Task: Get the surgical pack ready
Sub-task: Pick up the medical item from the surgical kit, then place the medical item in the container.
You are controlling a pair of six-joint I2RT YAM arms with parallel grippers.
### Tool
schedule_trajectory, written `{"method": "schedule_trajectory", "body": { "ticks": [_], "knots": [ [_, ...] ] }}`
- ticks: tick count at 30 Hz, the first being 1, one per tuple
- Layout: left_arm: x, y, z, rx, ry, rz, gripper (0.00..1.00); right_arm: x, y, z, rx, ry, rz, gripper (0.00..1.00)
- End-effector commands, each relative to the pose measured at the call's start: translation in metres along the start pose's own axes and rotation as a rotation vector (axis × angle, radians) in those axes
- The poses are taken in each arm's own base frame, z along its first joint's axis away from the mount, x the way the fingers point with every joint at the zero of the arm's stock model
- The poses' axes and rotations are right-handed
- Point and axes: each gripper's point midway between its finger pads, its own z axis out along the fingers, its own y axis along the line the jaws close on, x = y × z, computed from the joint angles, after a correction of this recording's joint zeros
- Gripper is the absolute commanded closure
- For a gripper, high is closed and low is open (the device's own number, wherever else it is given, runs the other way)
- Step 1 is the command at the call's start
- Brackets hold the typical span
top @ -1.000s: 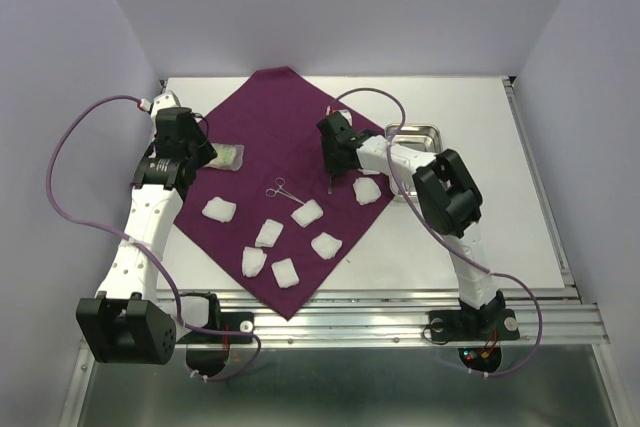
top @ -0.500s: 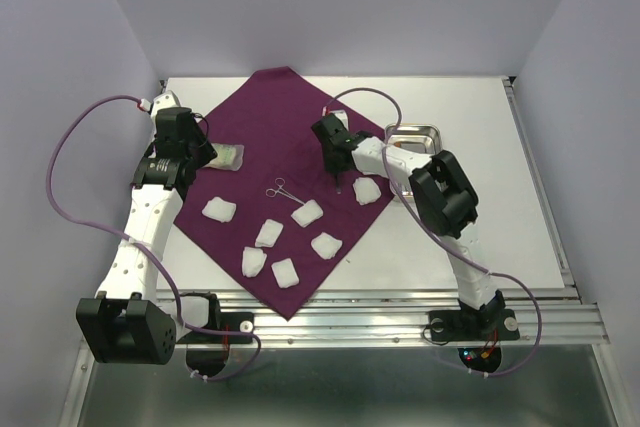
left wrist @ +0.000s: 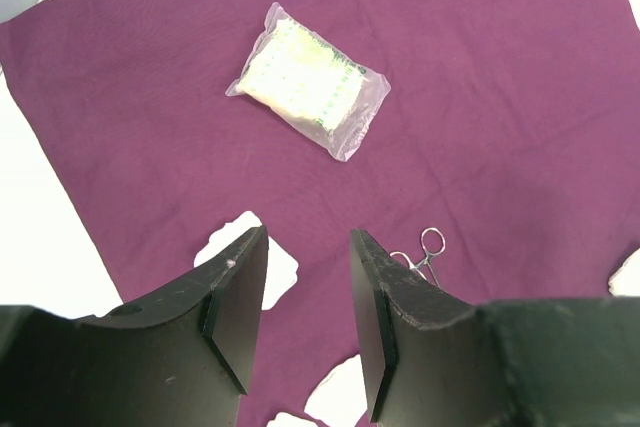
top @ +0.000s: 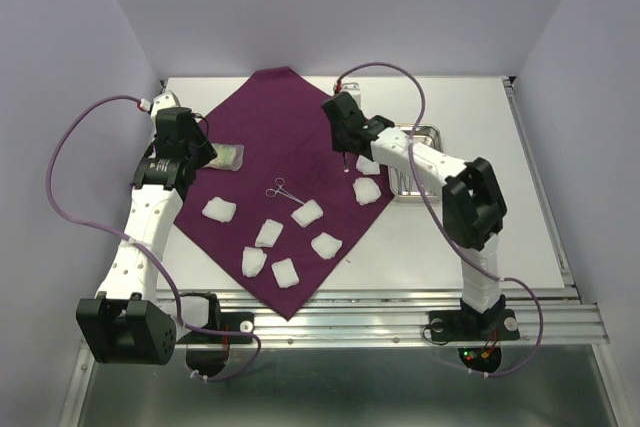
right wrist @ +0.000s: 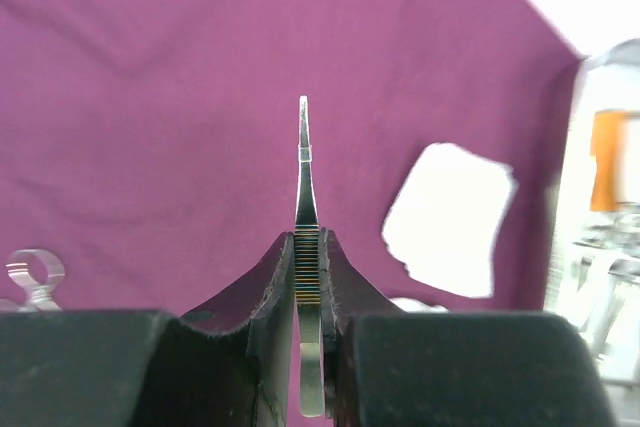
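The surgical pack, a large maroon cloth [top: 270, 127], lies as a diamond on the white table. On it are several white gauze pads [top: 268, 233], small ring-handled forceps [top: 280, 190] and a clear packet [top: 228, 157]. My right gripper [top: 346, 150] hangs over the cloth's right part, shut on steel tweezers [right wrist: 304, 167] that point down at the cloth [right wrist: 150, 97]; a gauze pad [right wrist: 448, 217] lies to their right. My left gripper [left wrist: 308, 237] is open and empty above the cloth [left wrist: 480, 97], near the packet [left wrist: 310, 80] and the forceps [left wrist: 425, 252].
A small shiny steel tray [top: 420, 130] stands on the table just right of the cloth, under my right forearm; its edge shows in the right wrist view [right wrist: 600, 197]. White walls enclose the table at the back and sides. A metal rail runs along the near edge.
My right gripper has moved back and to the right over the cloth with the tweezers in it, and its elbow swung right. The left arm has not moved.
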Motion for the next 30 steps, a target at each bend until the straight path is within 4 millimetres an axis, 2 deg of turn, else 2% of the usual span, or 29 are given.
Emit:
{"method": "schedule_trajectory", "body": {
  "ticks": [1, 3, 4, 5, 6, 7, 8, 10, 11, 12, 13, 14, 17, 18, 27, 30],
  "knots": [
    [-0.010, 0.003, -0.009, 0.000, -0.048, -0.008, 0.51, -0.062, -0.034, -0.047, 0.035, -0.159, 0.076, 0.98],
    [-0.011, 0.002, -0.009, 0.002, -0.052, -0.011, 0.51, -0.065, -0.061, -0.047, 0.078, -0.161, 0.089, 0.98],
    [-0.011, 0.002, -0.009, 0.004, -0.052, -0.012, 0.51, -0.064, -0.064, -0.050, 0.081, -0.162, 0.082, 0.98],
    [-0.010, 0.002, -0.009, 0.005, -0.050, -0.011, 0.51, -0.066, -0.081, -0.047, 0.106, -0.164, 0.090, 0.97],
    [-0.011, 0.002, -0.010, 0.008, -0.052, -0.012, 0.51, -0.060, -0.095, -0.049, 0.130, -0.158, 0.063, 0.97],
    [-0.011, 0.002, -0.010, 0.008, -0.053, -0.012, 0.51, -0.068, -0.107, -0.052, 0.155, -0.177, 0.073, 0.97],
    [-0.012, 0.002, -0.011, 0.010, -0.056, -0.013, 0.51, -0.060, -0.133, -0.047, 0.202, -0.155, 0.079, 0.97],
    [-0.012, 0.002, -0.011, 0.009, -0.058, -0.014, 0.51, -0.057, -0.159, -0.051, 0.236, -0.156, 0.079, 0.97],
    [-0.011, 0.003, -0.011, 0.008, -0.057, -0.013, 0.51, -0.045, -0.171, -0.047, 0.250, -0.133, 0.072, 0.97],
    [-0.011, 0.003, -0.012, 0.009, -0.058, -0.015, 0.51, -0.046, -0.190, -0.049, 0.274, -0.135, 0.075, 0.97],
    [-0.011, 0.003, -0.011, 0.009, -0.058, -0.015, 0.51, -0.044, -0.196, -0.047, 0.277, -0.142, 0.071, 0.97],
    [-0.009, 0.003, -0.010, 0.010, -0.054, -0.014, 0.51, -0.030, -0.204, -0.043, 0.291, -0.117, 0.050, 0.97],
    [-0.009, 0.002, -0.010, 0.014, -0.052, -0.016, 0.51, -0.018, -0.222, -0.036, 0.346, -0.091, 0.001, 0.97],
    [-0.008, 0.002, -0.010, 0.015, -0.050, -0.017, 0.51, -0.008, -0.228, -0.032, 0.363, -0.066, -0.011, 0.97],
    [-0.007, 0.004, -0.011, 0.007, -0.051, -0.018, 0.51, 0.030, -0.248, -0.010, 0.443, 0.005, -0.059, 0.96],
    [-0.006, 0.003, -0.010, 0.009, -0.047, -0.020, 0.51, 0.042, -0.252, -0.006, 0.463, 0.021, -0.068, 0.91]
  ]
}}
